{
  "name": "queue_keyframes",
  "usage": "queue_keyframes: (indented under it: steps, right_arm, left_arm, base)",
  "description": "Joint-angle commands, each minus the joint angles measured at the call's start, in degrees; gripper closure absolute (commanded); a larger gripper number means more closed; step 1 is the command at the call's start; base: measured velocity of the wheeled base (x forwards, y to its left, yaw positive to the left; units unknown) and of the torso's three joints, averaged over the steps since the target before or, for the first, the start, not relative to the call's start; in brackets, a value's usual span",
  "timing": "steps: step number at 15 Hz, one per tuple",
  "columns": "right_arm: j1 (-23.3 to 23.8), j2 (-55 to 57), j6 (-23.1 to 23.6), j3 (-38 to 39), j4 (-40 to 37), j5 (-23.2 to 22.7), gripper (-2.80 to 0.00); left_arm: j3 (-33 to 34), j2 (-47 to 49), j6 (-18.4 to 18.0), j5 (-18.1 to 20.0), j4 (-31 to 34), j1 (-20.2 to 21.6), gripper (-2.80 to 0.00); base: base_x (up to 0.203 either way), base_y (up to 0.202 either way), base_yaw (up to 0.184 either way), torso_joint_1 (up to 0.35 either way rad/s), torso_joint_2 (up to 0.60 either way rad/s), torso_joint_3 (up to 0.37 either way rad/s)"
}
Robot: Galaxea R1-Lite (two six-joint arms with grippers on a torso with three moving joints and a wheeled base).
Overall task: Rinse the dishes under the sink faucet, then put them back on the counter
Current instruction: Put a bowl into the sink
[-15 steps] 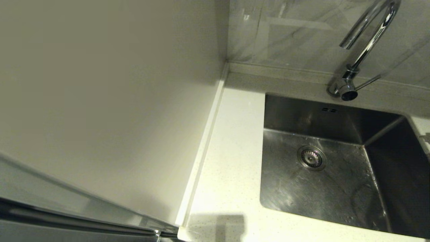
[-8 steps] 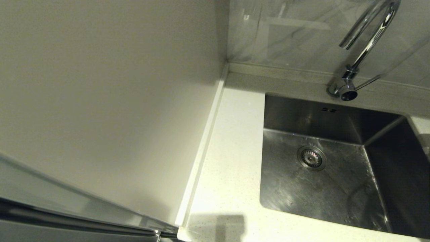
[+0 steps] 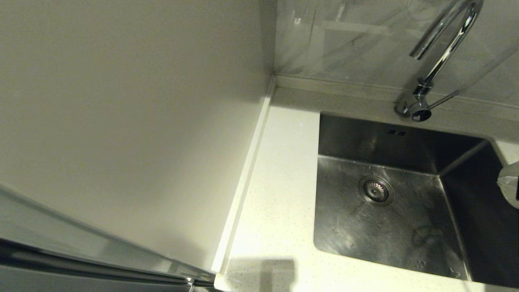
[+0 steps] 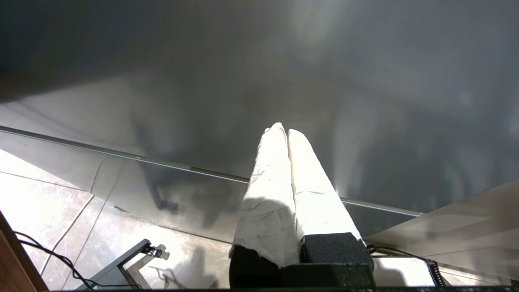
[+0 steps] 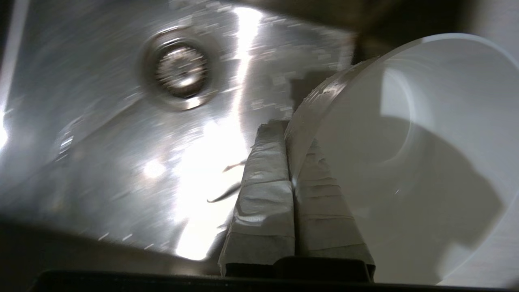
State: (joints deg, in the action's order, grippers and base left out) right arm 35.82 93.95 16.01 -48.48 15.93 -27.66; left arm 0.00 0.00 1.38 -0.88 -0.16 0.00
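**White bowl being held at the sink's right edge**

A white bowl (image 5: 405, 154) is being gripped by the right gripper (image 5: 291, 134), whose taped fingers (image 5: 263, 194) are being pressed together on the bowl's rim, one finger outside the wall and the other inside it. The bowl is being carried tilted, its open side being turned toward the wrist camera. In the head view only a pale sliver of the bowl (image 3: 510, 182) is being shown at the right border, over the right side of the sink (image 3: 405, 227).

Below the gripper, the brushed steel floor of the sink (image 5: 101, 162) is being lit brightly, and the round drain strainer (image 5: 181, 69) is being seen well apart from the bowl. In the head view the drain strainer (image 3: 376, 190) is being shown near the middle of the basin floor, with two small overflow slots (image 3: 397, 132) on the back wall above it.

The sink faucet (image 3: 442, 52) is being seen at the back ledge, its gooseneck arching up out of view and its thin lever (image 3: 444, 100) being angled to the right. The counter (image 3: 279, 194) is being shown as a speckled white strip left of the basin.

The left gripper (image 4: 287, 130) is being kept away from the sink, above a tiled floor (image 4: 48, 194), with its taped fingers (image 4: 267, 194) being held pressed together on nothing.
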Motion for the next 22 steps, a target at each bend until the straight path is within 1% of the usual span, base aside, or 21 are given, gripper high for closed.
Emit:
queue_keyframes:
  steps: [1,4,5,6,7,8,10,12,14,15,22]
  right_arm:
    - [-6.9,-6.1,0.0,5.2,0.2,2.0,0.0]
    - [-19.4,-6.8,0.0,8.3,0.2,13.4,0.0]
    - [-23.3,-5.9,0.0,8.7,0.3,17.7,0.0]
    - [-26.3,-3.6,0.4,8.9,0.6,22.5,0.0]
    - [-27.6,-0.5,1.5,8.9,1.7,26.2,0.0]
    - [-28.5,3.0,3.0,9.0,4.7,29.4,0.0]
    - [-29.6,10.9,5.1,8.9,13.3,34.9,0.0]
    - [-30.5,19.4,6.1,8.3,23.3,40.2,0.0]
    - [-30.9,26.1,6.7,7.7,30.6,43.0,0.0]
    - [-31.1,28.3,6.8,6.6,32.0,43.7,0.0]
    - [-31.2,40.9,6.3,-8.4,32.3,47.6,0.0]
  left_arm:
    - [0.0,-0.2,0.0,0.0,0.0,0.0,0.0]
    - [0.0,-0.2,0.0,0.0,0.0,0.0,0.0]
    - [0.0,-0.2,0.0,-0.1,0.0,0.0,0.0]
    - [0.0,-0.2,0.0,0.0,0.0,0.0,0.0]
    - [0.0,-0.2,0.0,0.0,0.0,0.0,0.0]
    - [0.0,-0.2,0.0,0.0,0.0,0.0,0.0]
    - [0.0,-0.2,0.0,0.0,0.0,0.0,0.0]
    - [0.0,-0.2,0.0,-0.1,0.0,0.0,0.0]
    - [0.0,-0.2,0.0,0.0,0.0,0.0,0.0]
    - [0.0,-0.2,0.0,0.0,0.0,0.0,0.0]
    - [0.0,-0.2,0.0,0.0,0.0,0.0,0.0]
  base:
    - [0.0,0.0,0.0,0.0,0.0,0.0]
    - [0.0,0.0,0.0,0.0,0.0,0.0]
    - [0.0,0.0,0.0,0.0,0.0,0.0]
    - [0.0,0.0,0.0,0.0,0.0,0.0]
    - [0.0,0.0,0.0,0.0,0.0,0.0]
    - [0.0,0.0,0.0,0.0,0.0,0.0]
    - [0.0,0.0,0.0,0.0,0.0,0.0]
    - [0.0,0.0,0.0,0.0,0.0,0.0]
    - [0.0,0.0,0.0,0.0,0.0,0.0]
    - [0.0,0.0,0.0,0.0,0.0,0.0]
    - [0.0,0.0,0.0,0.0,0.0,0.0]
